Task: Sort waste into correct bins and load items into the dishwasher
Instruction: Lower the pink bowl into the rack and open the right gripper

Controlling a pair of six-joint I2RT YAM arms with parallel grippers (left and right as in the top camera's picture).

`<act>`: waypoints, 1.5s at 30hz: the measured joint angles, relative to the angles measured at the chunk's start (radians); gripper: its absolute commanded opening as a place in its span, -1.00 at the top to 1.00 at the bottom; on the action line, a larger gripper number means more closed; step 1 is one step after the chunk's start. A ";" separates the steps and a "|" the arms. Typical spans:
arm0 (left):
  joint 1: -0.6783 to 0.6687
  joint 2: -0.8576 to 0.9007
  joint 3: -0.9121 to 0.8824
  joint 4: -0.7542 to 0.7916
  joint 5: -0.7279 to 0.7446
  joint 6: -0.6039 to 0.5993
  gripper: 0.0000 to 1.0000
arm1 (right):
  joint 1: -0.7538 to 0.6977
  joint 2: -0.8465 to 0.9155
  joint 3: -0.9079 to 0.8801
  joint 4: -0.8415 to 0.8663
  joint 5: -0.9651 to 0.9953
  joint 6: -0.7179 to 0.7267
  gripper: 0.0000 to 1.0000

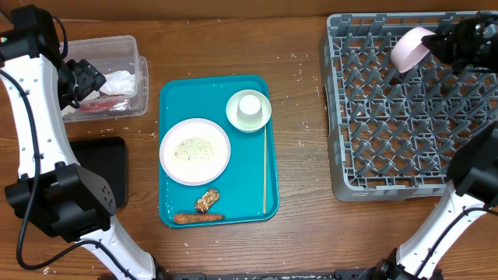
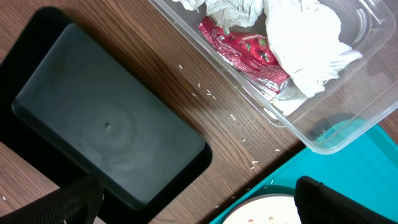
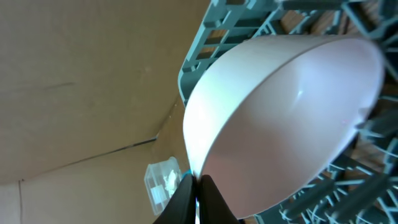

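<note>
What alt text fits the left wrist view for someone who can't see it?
A clear plastic tub holding crumpled white tissues and a red wrapper sits beside an empty black tray on a wooden table, rice grains scattered between. A teal tray corner shows below.

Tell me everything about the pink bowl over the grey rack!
The bowl is round, smooth and pale pink, shiny like plastic. It is tipped on its side above the far edge of the grey rack. The right hand pinches its rim. I can't tell if it touches the rack.
</note>
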 measured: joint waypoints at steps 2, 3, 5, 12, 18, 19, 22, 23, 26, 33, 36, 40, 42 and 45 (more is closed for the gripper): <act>0.000 0.000 0.000 0.000 0.000 0.000 -1.00 | -0.014 0.000 0.000 -0.007 0.001 0.000 0.92; 0.000 0.000 0.000 0.000 0.000 0.000 -1.00 | -0.023 0.000 0.000 -0.014 0.004 0.000 0.92; 0.000 0.000 0.000 0.000 0.000 0.000 -1.00 | -0.038 0.000 0.000 -0.035 0.008 0.000 0.92; 0.000 0.000 0.000 0.000 0.000 0.000 -1.00 | -0.085 -0.009 0.005 -0.099 0.058 -0.002 0.46; 0.000 0.000 0.000 0.000 0.000 0.000 -1.00 | -0.115 -0.111 0.023 -0.228 0.229 -0.008 0.12; 0.000 0.000 0.000 0.000 0.000 0.000 -1.00 | -0.116 -0.135 0.025 -0.249 0.260 -0.015 0.10; 0.000 0.000 0.000 0.000 0.000 0.000 -1.00 | -0.116 -0.204 0.034 -0.303 0.338 -0.030 0.10; 0.000 0.000 0.000 0.000 0.000 0.000 -1.00 | -0.115 -0.225 0.035 -0.314 0.355 -0.034 0.10; 0.000 0.000 0.000 0.000 0.000 0.000 -1.00 | -0.114 -0.279 0.037 -0.335 0.397 -0.056 0.07; 0.000 0.000 0.000 0.000 0.000 0.000 -1.00 | -0.084 -0.347 0.038 -0.357 0.543 -0.083 0.06; 0.000 0.000 0.000 0.000 0.000 0.000 -1.00 | -0.049 -0.347 0.037 -0.290 0.592 -0.094 0.37; 0.000 0.000 0.000 0.000 0.000 0.000 -1.00 | 0.017 -0.335 0.029 -0.178 0.620 -0.096 0.45; 0.000 0.000 0.000 0.000 0.000 0.000 -1.00 | 0.053 -0.308 0.029 -0.143 0.623 -0.097 0.51; 0.000 0.000 0.000 0.000 0.000 0.000 -1.00 | 0.106 -0.234 0.028 -0.114 0.617 -0.098 0.92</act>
